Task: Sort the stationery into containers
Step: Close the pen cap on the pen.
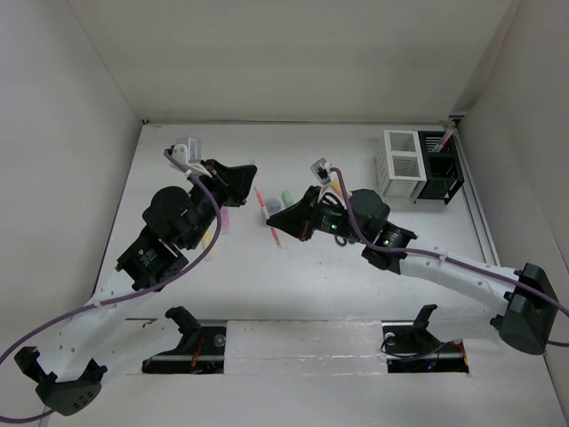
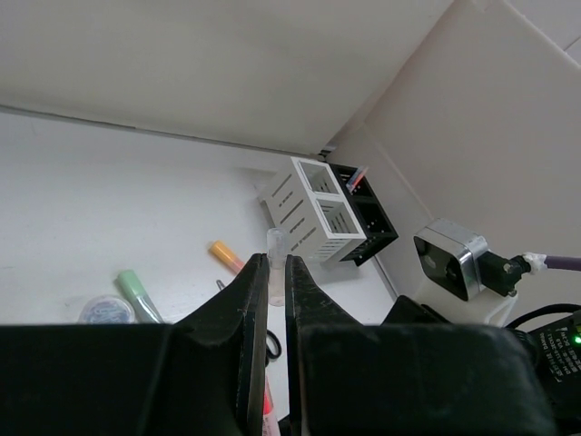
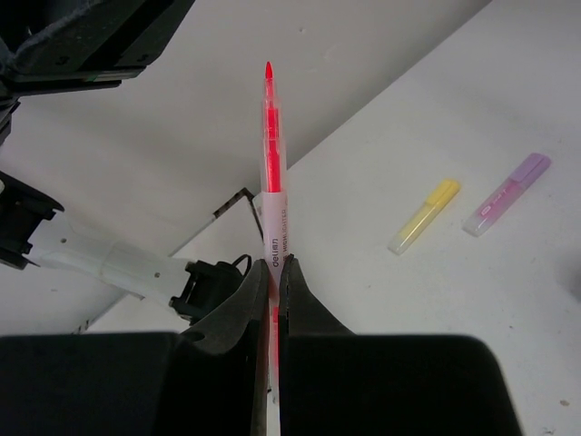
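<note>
My right gripper [image 3: 275,262] is shut on an orange-red pen [image 3: 270,154] with a clear barrel and holds it above the table; both show mid-table in the top view, the gripper [image 1: 274,213] and the pen [image 1: 275,237]. My left gripper [image 1: 252,171] hovers just left of it, its jaws [image 2: 270,259] closed to a narrow slit with a clear pen cap gripped. The white container [image 1: 400,165] and black container [image 1: 442,165] stand at the back right. A pen [image 1: 444,139] sticks out of the black one.
Yellow [image 3: 424,215] and purple [image 3: 507,193] highlighters lie at the left. A green highlighter [image 2: 138,292], a round roll [image 2: 104,311] and an orange highlighter [image 2: 225,254] lie mid-table. A scissors handle [image 2: 271,344] shows under my left jaws. White walls enclose the table.
</note>
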Robot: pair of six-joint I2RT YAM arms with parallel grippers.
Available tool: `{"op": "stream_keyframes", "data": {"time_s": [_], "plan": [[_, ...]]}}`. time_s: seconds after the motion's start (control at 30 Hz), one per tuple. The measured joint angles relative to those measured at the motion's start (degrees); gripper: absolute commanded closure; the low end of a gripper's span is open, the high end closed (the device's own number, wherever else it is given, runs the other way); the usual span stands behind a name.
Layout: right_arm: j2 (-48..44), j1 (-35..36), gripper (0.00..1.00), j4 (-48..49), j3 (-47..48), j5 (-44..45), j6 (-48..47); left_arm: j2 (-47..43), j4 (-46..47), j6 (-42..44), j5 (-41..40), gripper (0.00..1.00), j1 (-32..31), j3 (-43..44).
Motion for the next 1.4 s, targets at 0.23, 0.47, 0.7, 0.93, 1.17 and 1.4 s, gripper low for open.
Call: {"op": "stream_keyframes", "data": {"time_s": [0.23, 0.47, 0.7, 0.93, 1.17, 1.4], "plan": [[0.3, 0.0, 1.0, 0.0, 0.8, 1.3, -0.1, 0.0, 0.1, 0.0, -0.1, 1.0, 0.0, 0.0], [0.3, 0.0, 1.0, -0.1, 1.2, 2.1, -0.3, 0.0, 0.1, 0.0, -0.1, 1.0, 0.0, 0.0], [0.3, 0.0, 1.0, -0.1, 1.8, 2.6, -0.4, 0.2, 0.1, 0.0, -0.1, 1.0, 0.0, 0.0], [0.0, 0.0, 1.0, -0.1, 1.9, 3.3, -0.7, 0.4, 0.2, 0.0, -0.1, 1.0, 0.0, 0.0], [-0.1, 0.0, 1.0, -0.1, 2.2, 3.5, -0.7, 1.0, 0.3, 0.0, -0.1, 1.0, 0.0, -0.2], [-0.1, 0.0, 1.0, -0.1, 2.2, 3.9, -0.7, 1.0, 0.4, -0.3, 0.0, 1.0, 0.0, -0.5]]}}
